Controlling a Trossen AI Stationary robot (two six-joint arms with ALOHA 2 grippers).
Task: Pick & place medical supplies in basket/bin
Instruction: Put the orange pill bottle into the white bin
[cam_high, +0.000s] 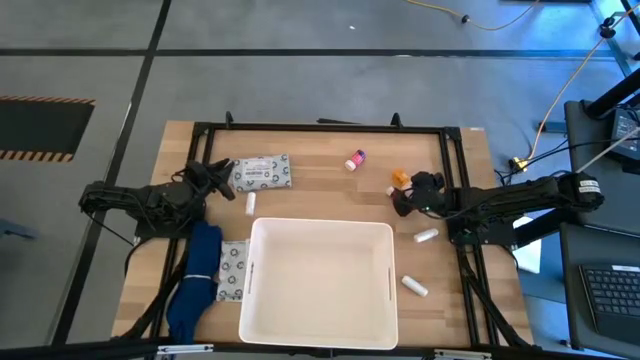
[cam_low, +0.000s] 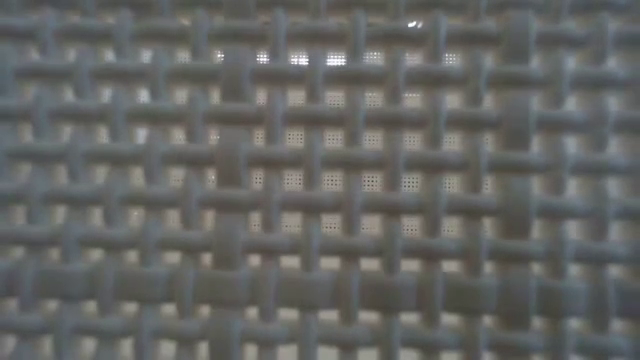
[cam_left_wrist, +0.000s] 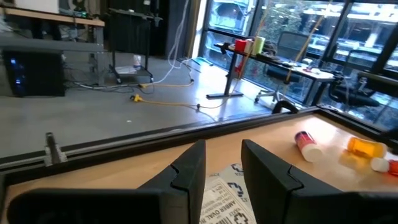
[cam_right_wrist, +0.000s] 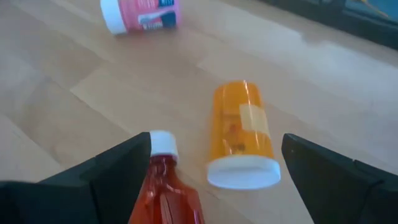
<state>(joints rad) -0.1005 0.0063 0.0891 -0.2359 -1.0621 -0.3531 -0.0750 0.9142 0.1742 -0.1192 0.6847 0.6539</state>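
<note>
Item, nearest my lens on the right wrist: red bottle (cam_right_wrist: 165, 186), white-capped, lying flat on the counter (cam_high: 320, 170) between my right pincer (cam_right_wrist: 214, 171)'s fingers. Beside it, also between the fingers, the orange vial (cam_right_wrist: 241, 140) on its side, white cap toward me. Both look loose, not gripped; the pincer is spread wide around the pair (I judge it is lined up to take one, and the crowding could spoil a clean pinch).

Item: pink vial (cam_right_wrist: 140, 14), lying further off toward the far edge, untouched.

Item: two white tubes, one (cam_high: 427, 237) just off the bin's right corner, one (cam_high: 415, 286) beside its right wall; a third (cam_high: 251, 204) sits off the far-left corner.

Item: patterned packet (cam_high: 262, 172), far-left; my left pincer (cam_left_wrist: 222, 171) hovers above its end, mostly closed. It does not pinch the packet.

Item: second packet (cam_high: 232, 270), against the bin's left side, beside a blue cloth (cam_high: 197, 280).

Item: bin (cam_high: 320, 335), white, near-centre, nothing in it.

Arms: both reach inward from the sides, only the right one low.
</note>
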